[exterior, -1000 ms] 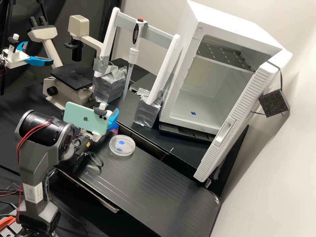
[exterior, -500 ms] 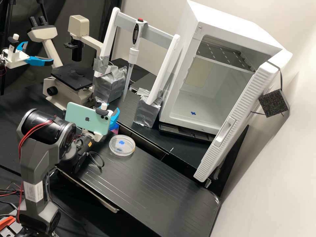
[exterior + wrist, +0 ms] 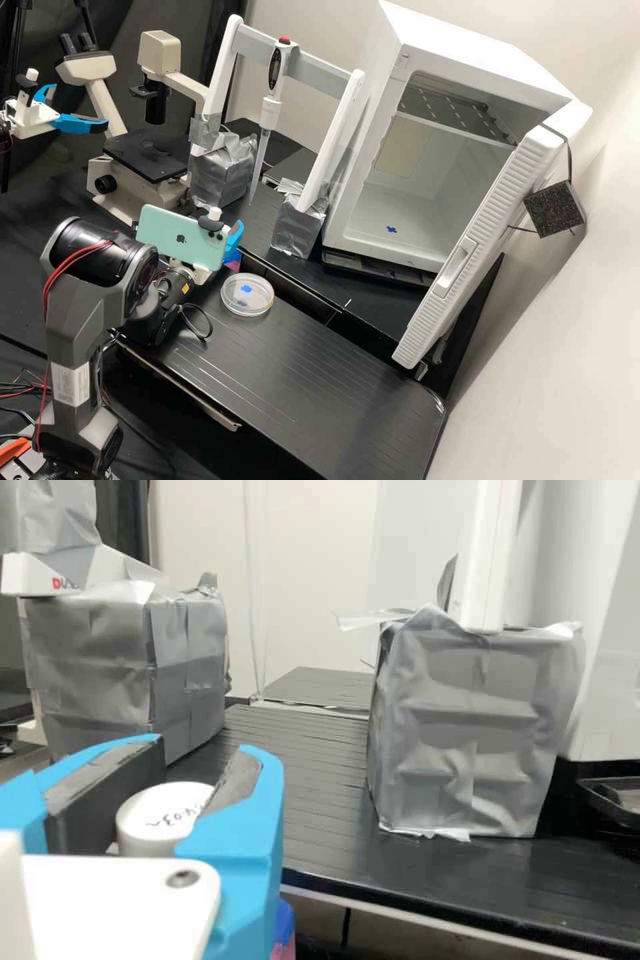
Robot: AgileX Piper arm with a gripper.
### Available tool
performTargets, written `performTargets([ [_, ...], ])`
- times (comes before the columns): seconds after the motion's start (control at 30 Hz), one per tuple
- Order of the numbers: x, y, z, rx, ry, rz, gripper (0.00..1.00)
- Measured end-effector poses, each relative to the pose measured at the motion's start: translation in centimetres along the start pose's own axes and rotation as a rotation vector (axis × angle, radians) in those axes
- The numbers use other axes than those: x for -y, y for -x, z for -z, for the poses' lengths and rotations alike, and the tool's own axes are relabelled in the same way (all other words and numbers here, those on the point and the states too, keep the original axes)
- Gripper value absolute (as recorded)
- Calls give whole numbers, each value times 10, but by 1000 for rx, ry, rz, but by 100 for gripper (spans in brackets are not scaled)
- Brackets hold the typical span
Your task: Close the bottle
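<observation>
Bottle cap (image 3: 158,818) between fingers (image 3: 243,825), near edge (image 3: 430,918)

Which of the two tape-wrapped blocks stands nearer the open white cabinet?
In the high view, the right-hand block, beside the cabinet; the other block, further left, is beside the microscope.

In the wrist view, you can see dark handwriting on the white cap (image 3: 152,818), with "03" in it. You can see little red letters on a white block (image 3: 30,575). In the high view, your green phone (image 3: 157,235) has a bitten apple sign.
</observation>
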Motion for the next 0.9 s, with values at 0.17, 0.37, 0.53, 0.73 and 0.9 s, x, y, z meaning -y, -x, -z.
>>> performTargets([
  [0.17, 0, 0, 0, 0, -2, 0, 100],
  [0.37, 0, 0, 0, 2, -2, 0, 100],
  [0.53, 1, 1, -1, 8, -2, 6, 100],
  [0.73, -6, 8, 1, 6, -3, -10, 100],
  [0.9, -16, 20, 2, -8, -21, -33, 100],
])
